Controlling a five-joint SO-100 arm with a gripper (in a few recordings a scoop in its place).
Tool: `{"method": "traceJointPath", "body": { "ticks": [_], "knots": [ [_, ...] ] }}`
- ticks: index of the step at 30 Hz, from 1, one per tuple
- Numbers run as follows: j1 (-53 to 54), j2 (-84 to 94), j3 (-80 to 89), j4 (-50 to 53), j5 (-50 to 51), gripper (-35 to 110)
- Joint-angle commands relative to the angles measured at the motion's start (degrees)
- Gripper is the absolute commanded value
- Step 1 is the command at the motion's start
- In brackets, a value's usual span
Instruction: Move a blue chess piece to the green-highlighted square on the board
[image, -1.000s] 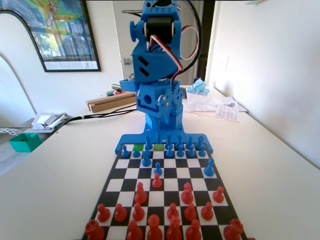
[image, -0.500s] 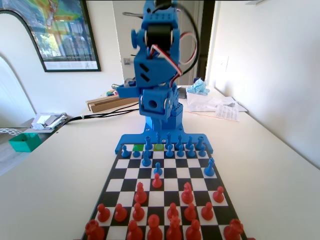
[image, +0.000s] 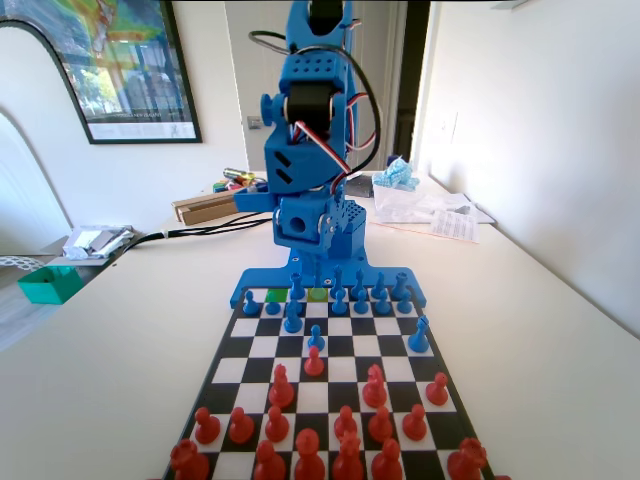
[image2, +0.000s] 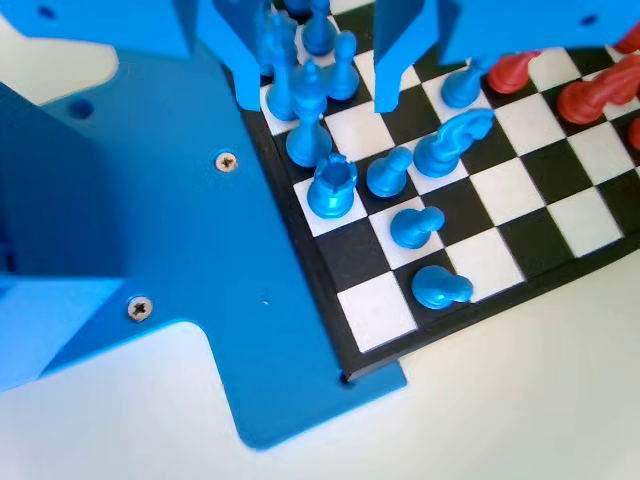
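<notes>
Now, fixed view: blue arm's upper joints have swung left and dropped a bit vs a sec ago, so approach is well along; flat black-and-white chequered board (image: 330, 372) has its green squares (image: 318, 294) at far edge, only the left one empty. Wrist view: blue two-finger gripper (image2: 310, 50) hangs above blue plastic pieces (image2: 332, 188) at the board's corner, jaws apart w/ a tall blue piece in the gap, nothing clamped yet.

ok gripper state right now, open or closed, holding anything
Gripper: open, holding nothing. Its two jaws hang apart above the blue pieces at the board's near edge in the wrist view.
</notes>
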Motion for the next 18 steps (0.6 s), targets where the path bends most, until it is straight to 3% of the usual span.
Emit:
{"method": "traceJointPath", "body": {
  "ticks": [1, 18],
  "knots": [
    [0.53, 0.53, 1.05, -2.64, -3.6, 16],
    [-0.97, -0.88, 3.69, -8.35, -2.29, 13]
  ]
}}
